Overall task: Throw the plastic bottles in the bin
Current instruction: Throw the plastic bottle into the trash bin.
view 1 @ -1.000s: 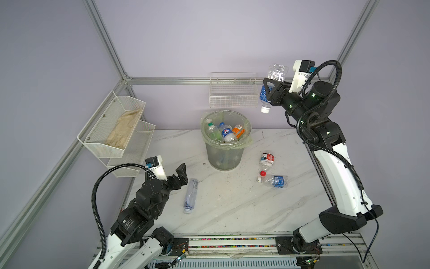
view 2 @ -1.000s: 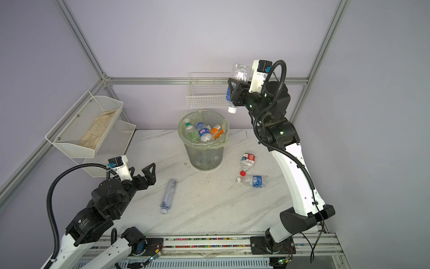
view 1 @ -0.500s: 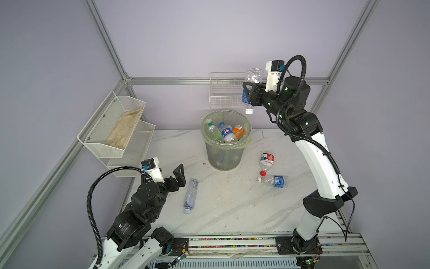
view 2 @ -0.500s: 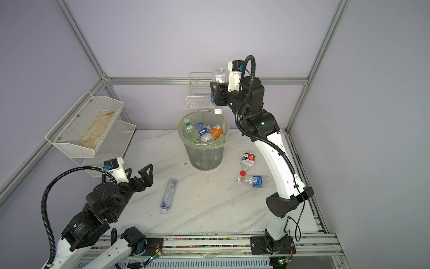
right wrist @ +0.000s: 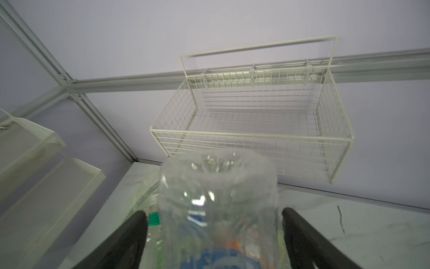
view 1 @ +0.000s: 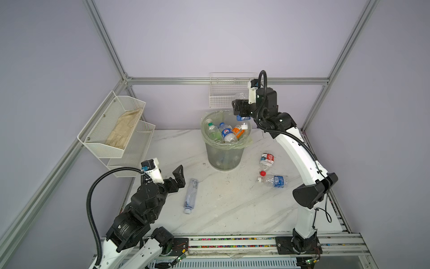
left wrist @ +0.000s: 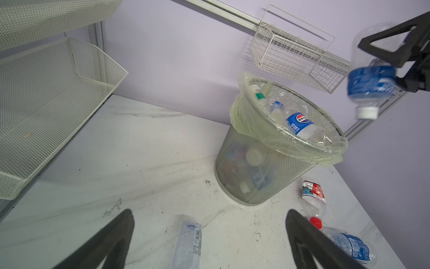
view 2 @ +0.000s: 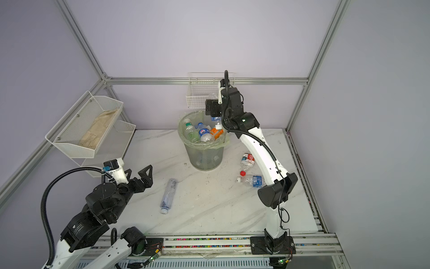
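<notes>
A clear plastic bottle with a blue label and white cap (left wrist: 370, 83) hangs cap-down and blurred over the edge of the tall round grey mesh bin (view 1: 223, 156), lined with a pale yellow-green bag. It sits between the wide-spread jaws of the right gripper (right wrist: 213, 212), with a gap on either side. Heaped bottles (view 1: 226, 134) crowd the bin's top. The left gripper (left wrist: 209, 214), jaws wide and empty, hovers above the white marbled table (view 1: 232, 209). There lie a clear white-capped bottle (view 1: 191, 195), a crushed red-labelled bottle (view 1: 266, 160) and a blue-labelled bottle (view 1: 273, 181).
</notes>
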You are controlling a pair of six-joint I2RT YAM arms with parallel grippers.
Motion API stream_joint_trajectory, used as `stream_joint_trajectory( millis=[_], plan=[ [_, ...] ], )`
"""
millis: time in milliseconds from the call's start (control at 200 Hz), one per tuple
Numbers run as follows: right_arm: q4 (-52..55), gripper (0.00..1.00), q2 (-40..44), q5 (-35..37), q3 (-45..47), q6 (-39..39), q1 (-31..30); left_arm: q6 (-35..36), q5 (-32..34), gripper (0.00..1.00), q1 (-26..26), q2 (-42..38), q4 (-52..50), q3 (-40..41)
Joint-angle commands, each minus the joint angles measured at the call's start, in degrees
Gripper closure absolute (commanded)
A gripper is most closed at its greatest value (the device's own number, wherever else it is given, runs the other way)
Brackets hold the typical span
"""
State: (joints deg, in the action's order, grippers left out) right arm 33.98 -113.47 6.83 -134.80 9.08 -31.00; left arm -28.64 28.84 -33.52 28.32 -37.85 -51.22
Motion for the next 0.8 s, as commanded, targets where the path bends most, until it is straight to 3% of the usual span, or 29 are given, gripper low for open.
stream_joint_trajectory(
  millis=[0,340,795],
  plan=[
    [5.0,0.03,-0.4,5.0,-4.0,-1.1,-0.4,1.3,0.9,0.00,-0.1,-0.8,0.0,-1.1],
    [-1.0,0.02,8.8,3.8,1.9,-1.5,-1.0,1.1,0.8,0.00,-0.1,-0.4,0.6,-1.2],
    [-2.6,0.03,13.0,4.3,8.9,-1.6,-1.0,0.5,0.4,0.00,-0.1,-0.6,0.6,-0.2]
  ],
)
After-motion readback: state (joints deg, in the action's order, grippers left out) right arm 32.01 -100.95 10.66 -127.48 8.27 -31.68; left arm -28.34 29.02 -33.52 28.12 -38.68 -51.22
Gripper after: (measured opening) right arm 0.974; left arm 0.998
